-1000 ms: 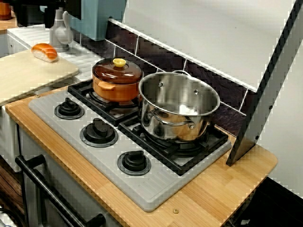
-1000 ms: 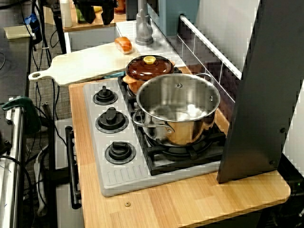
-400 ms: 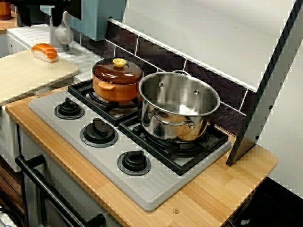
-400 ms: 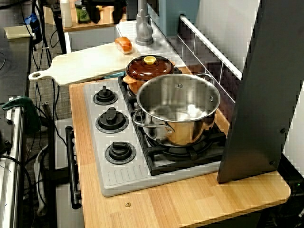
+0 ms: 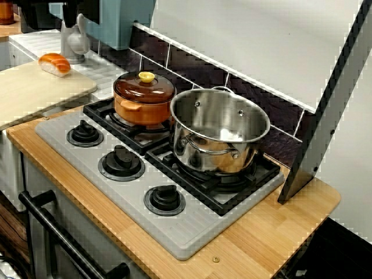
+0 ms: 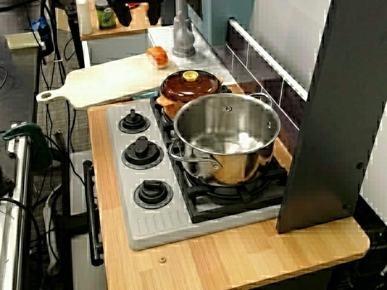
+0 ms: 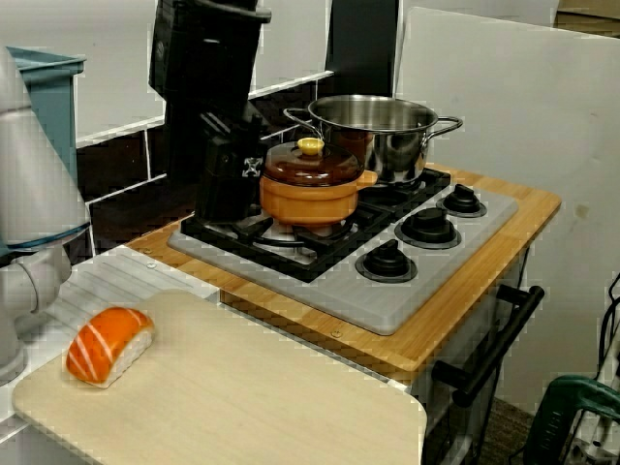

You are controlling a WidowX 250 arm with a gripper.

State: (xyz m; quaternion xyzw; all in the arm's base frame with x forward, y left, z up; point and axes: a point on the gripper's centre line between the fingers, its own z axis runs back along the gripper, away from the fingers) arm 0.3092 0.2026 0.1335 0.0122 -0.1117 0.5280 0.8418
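Salmon sushi [image 7: 108, 344] lies untouched on the cutting board [image 7: 252, 397]. The gripper [image 7: 229, 199] hangs beyond the board's far edge, its spread unreadable. Seemingly no grasp has begun.

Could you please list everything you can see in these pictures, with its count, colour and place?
steel pot: one, silver, no lid, on the burner nearest the black panel
small pot: one, orange-brown, lid with a yellow knob, on the burner beside the steel pot
stove: one, grey with black grates, on the counter
knobs: three, black, in a row along the stove's front
counter: one, light wood, under the stove
cutting board: one, pale wood, beside the stove
sushi piece: one, orange on white, on the cutting board
tap: one, grey, behind the cutting board
panel: one, black, leaning at the stove's far end
gripper: one, black, hanging near the tap, holding nothing visible
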